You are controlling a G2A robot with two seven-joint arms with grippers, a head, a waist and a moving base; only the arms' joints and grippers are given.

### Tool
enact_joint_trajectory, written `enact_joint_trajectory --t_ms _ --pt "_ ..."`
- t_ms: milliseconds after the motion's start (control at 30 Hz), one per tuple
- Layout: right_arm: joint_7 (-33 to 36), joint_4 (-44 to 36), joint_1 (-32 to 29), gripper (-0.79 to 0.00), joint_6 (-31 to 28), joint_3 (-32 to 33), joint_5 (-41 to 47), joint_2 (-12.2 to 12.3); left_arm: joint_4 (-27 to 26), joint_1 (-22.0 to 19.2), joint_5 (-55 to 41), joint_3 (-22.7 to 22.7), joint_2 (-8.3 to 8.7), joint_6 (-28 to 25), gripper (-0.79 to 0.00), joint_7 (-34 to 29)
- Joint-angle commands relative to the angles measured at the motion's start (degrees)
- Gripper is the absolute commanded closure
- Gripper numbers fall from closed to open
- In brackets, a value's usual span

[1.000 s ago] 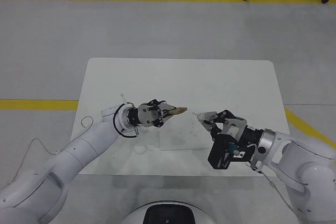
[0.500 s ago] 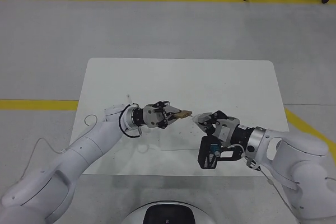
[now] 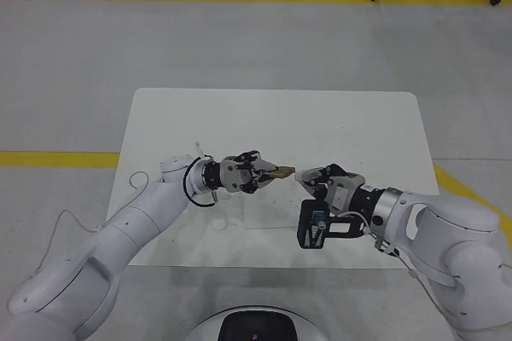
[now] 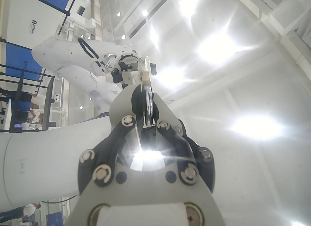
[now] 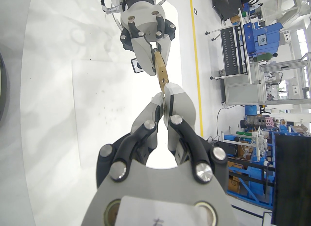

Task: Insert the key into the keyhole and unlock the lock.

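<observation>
Right gripper (image 5: 164, 95) pinching the key (image 5: 165, 108), tip touching the lock's (image 5: 161, 71) keyhole (image 5: 164, 81).
Left gripper (image 5: 158, 66) is clamping the lock; full insertion and turning are seemingly still pending.

Top view looks down at table (image 3: 358, 111); close wrist views face each other across the lock (image 5: 161, 72).

Brass rectangular padlock (image 5: 160, 70), gripped in the left hand (image 3: 264, 170), its keyhole (image 5: 164, 81) facing 3 o'clock. Small silver metal key (image 5: 165, 108), pinched in the right hand (image 3: 308, 178), has its tip at that opening.
</observation>
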Motion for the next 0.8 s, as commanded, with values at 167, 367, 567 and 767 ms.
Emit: enact_joint_trajectory --t_ms 167,367,567,767 --pt "1.31 0.00 1.25 0.000 -0.15 -0.48 2.59 0.25 0.93 0.21 1.12 -1.37 -0.74 0.45 0.000 -1.00" --pt "1.69 0.00 1.55 0.000 -0.33 0.24 5.47 0.73 2.07 0.26 2.52 -2.28 -1.33 0.95 0.000 -2.45" --pt "1.51 0.00 2.49 0.000 -0.33 -0.61 6.15 1.68 2.37 0.34 3.91 -2.91 -1.82 0.90 0.000 -3.25" --pt "1.59 0.00 3.65 0.000 -0.33 -2.54 5.30 2.69 2.31 0.45 4.70 -3.44 -2.00 0.82 0.000 -3.33"
